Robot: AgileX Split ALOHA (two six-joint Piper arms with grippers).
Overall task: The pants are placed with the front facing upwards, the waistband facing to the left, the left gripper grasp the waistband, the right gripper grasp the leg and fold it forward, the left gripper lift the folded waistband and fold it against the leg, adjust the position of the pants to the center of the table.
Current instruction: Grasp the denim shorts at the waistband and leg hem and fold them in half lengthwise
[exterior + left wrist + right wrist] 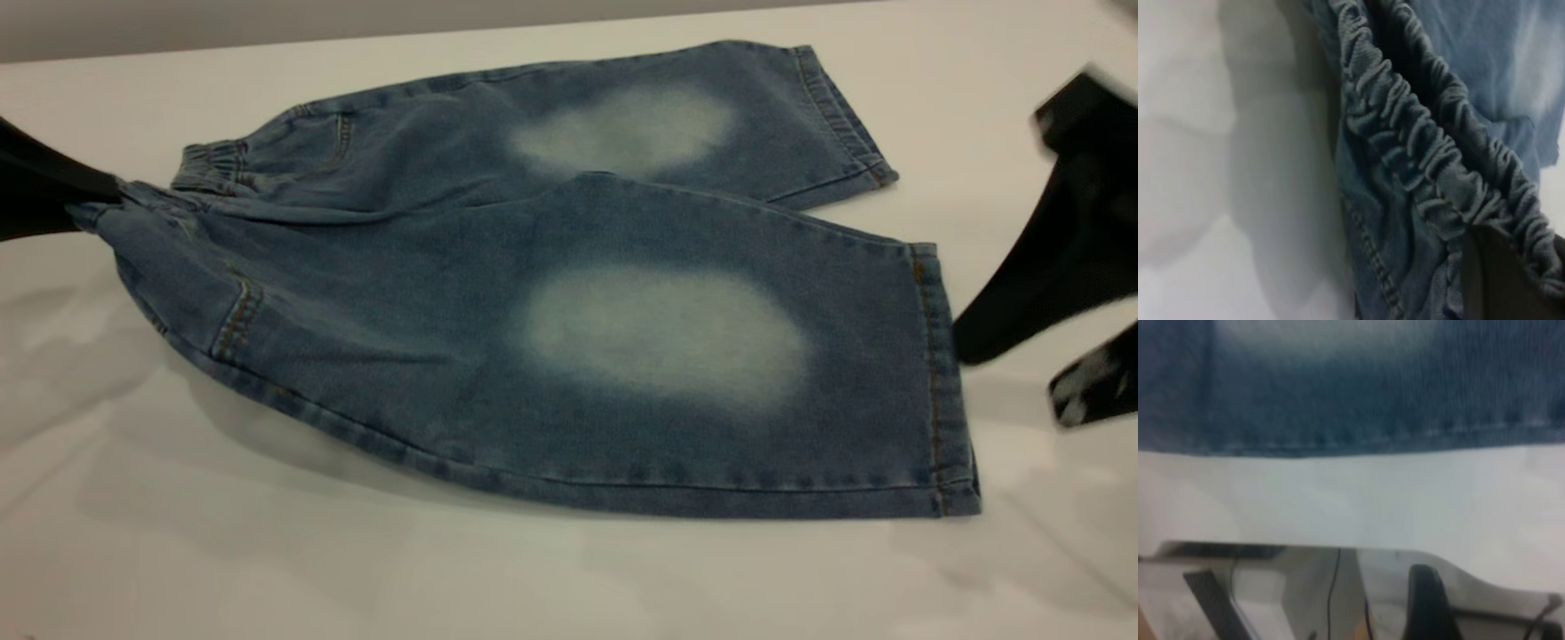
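Note:
Blue denim pants (pixel 427 267) lie flat on the white table (pixel 267 569), the pale ovals facing up. The ruched waistband (pixel 209 164) points left and fills the left wrist view (pixel 1418 153). My left gripper (pixel 84 209) is at the near corner of the waistband and shut on it; one dark finger (pixel 1501 277) shows under the gathered cloth. The near leg (pixel 667 338) ends in a stitched hem (pixel 938 373) on the right. Just beyond that hem my right gripper (pixel 1013 373) hovers open, with nothing between its fingers. The right wrist view shows the leg's side seam and one fingertip (pixel 1428 603).
The far leg (pixel 640 124) lies behind the near one, its hem close to the table's back edge. Bare tabletop (pixel 1371 500) runs between the near leg's side seam and the table's front edge, beyond which thin cables hang.

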